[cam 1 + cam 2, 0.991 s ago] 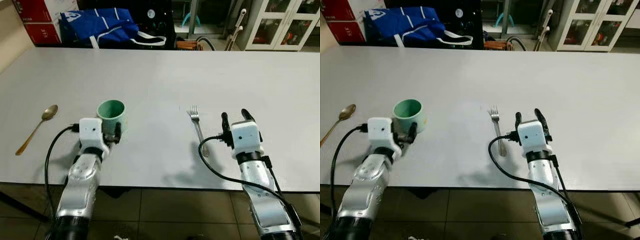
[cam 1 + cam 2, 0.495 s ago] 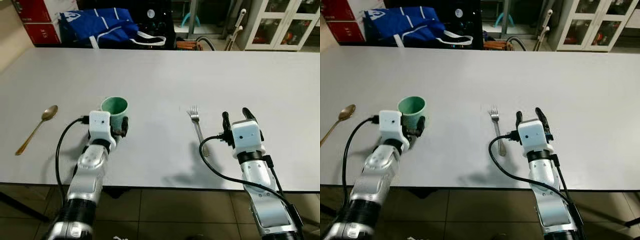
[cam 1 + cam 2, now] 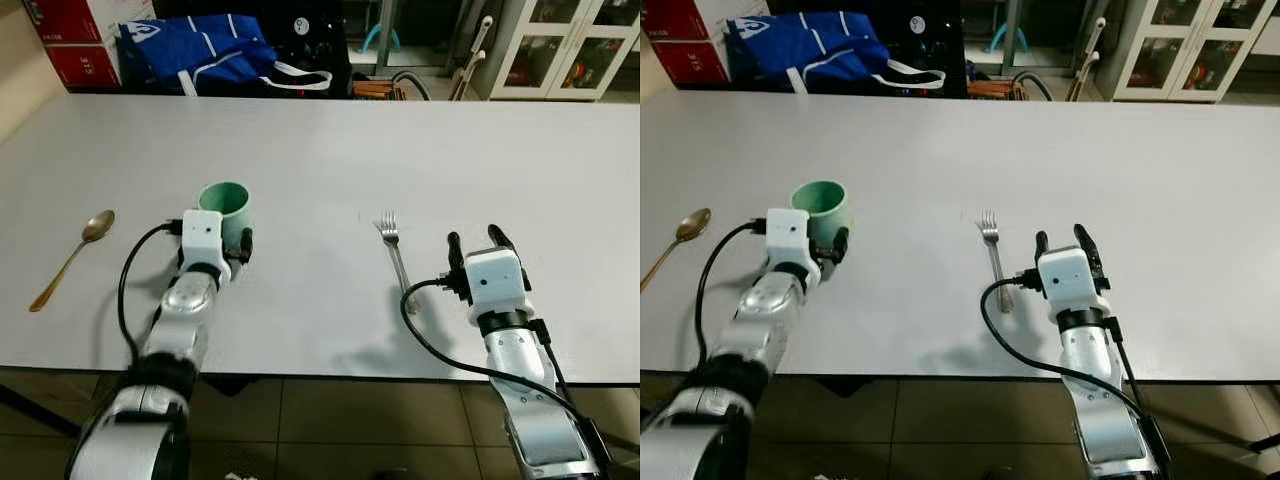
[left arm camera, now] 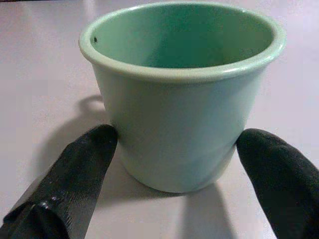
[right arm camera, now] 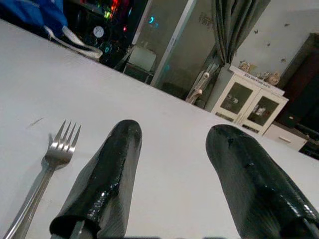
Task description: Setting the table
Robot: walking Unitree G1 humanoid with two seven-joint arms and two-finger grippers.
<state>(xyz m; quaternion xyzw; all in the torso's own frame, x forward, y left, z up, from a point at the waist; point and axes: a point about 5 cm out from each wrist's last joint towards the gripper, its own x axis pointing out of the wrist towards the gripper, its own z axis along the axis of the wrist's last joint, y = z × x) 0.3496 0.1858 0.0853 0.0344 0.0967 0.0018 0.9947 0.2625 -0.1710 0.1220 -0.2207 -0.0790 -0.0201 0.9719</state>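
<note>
A mint-green cup [image 3: 223, 199] stands upright on the white table [image 3: 400, 150], left of centre. My left gripper [image 3: 228, 232] is shut on the cup low down, one black finger [image 4: 84, 164] on each side of its base. A silver fork [image 3: 397, 260] lies right of centre with its tines pointing away from me. My right gripper [image 3: 475, 238] hovers just right of the fork's handle, open with nothing between its fingers [image 5: 107, 174]. A gold spoon [image 3: 72, 258] lies near the table's left edge.
The table's front edge runs just under both forearms, with tiled floor below. Behind the far edge sit a blue bag [image 3: 220, 55], red boxes [image 3: 80, 40] and a white glass-door cabinet [image 3: 565, 45].
My left gripper has carried the cup a little farther from the front edge. The right gripper has drawn back slightly toward me, still open.
</note>
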